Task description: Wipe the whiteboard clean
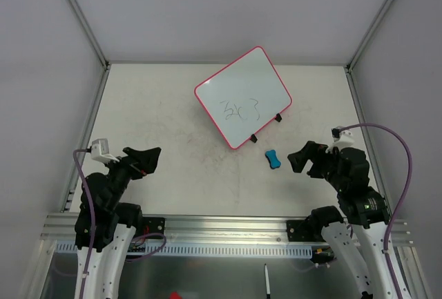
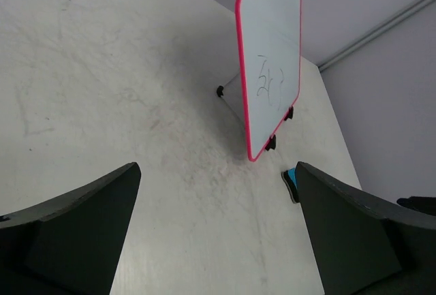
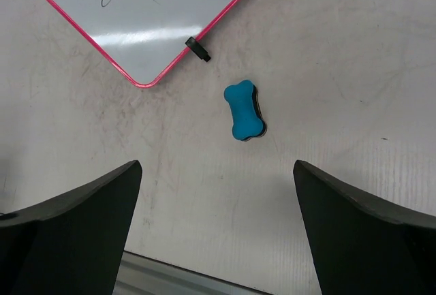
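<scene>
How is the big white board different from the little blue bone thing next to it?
The whiteboard is much bigger than the eraser. The whiteboard is a white rectangle with a pink rim; the eraser is blue and bone-shaped. The whiteboard has scribbles on it; the eraser shows none. Both sit on the table, untouched.
</scene>
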`<move>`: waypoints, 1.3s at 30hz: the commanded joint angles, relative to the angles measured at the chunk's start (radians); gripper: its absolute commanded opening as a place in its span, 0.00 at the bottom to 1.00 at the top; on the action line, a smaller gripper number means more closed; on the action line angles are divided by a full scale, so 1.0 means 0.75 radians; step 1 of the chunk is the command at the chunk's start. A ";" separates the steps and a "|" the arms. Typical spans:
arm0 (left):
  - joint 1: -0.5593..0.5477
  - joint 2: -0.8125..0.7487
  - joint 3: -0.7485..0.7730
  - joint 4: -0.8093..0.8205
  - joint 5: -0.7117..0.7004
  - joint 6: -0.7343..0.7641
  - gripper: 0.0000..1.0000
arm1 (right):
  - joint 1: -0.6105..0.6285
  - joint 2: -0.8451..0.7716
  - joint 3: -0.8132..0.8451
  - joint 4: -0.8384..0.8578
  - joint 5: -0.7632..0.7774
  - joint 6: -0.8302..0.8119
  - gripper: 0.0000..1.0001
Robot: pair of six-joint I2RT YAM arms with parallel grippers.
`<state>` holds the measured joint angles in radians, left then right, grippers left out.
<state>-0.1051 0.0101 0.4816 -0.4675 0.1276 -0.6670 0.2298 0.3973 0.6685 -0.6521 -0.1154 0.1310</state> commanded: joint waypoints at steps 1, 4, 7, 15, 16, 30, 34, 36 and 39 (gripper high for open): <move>-0.003 -0.114 0.094 -0.029 0.147 0.105 0.99 | 0.002 -0.012 0.011 -0.041 -0.063 -0.013 0.99; -0.003 -0.051 0.159 -0.064 0.108 0.277 0.99 | 0.002 0.069 -0.002 -0.031 -0.110 -0.013 0.99; -0.003 0.060 0.190 -0.093 0.090 0.425 0.99 | 0.004 0.249 -0.004 0.015 -0.276 -0.054 0.99; -0.056 0.167 0.164 -0.064 -0.045 0.678 0.99 | 0.145 0.587 0.078 0.029 -0.176 -0.128 0.99; -0.062 0.152 0.150 -0.062 -0.149 0.654 0.99 | 0.168 0.607 0.086 0.029 -0.143 -0.134 0.99; -0.165 0.087 0.102 -0.050 -0.256 0.617 0.99 | 0.321 1.018 0.105 0.235 0.117 -0.238 0.92; -0.165 0.048 0.094 -0.050 -0.256 0.615 0.99 | 0.321 1.076 0.135 0.264 0.201 -0.275 0.90; -0.167 0.029 0.086 -0.050 -0.262 0.617 0.99 | 0.321 1.131 0.156 0.285 0.201 -0.299 0.89; -0.165 0.015 0.086 -0.050 -0.279 0.615 0.99 | 0.321 1.221 0.201 0.315 0.185 -0.328 0.83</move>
<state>-0.2234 0.0360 0.5507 -0.5224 -0.0525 -0.2218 0.4667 1.2621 0.7601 -0.4709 -0.0067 -0.0669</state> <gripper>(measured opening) 0.991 0.854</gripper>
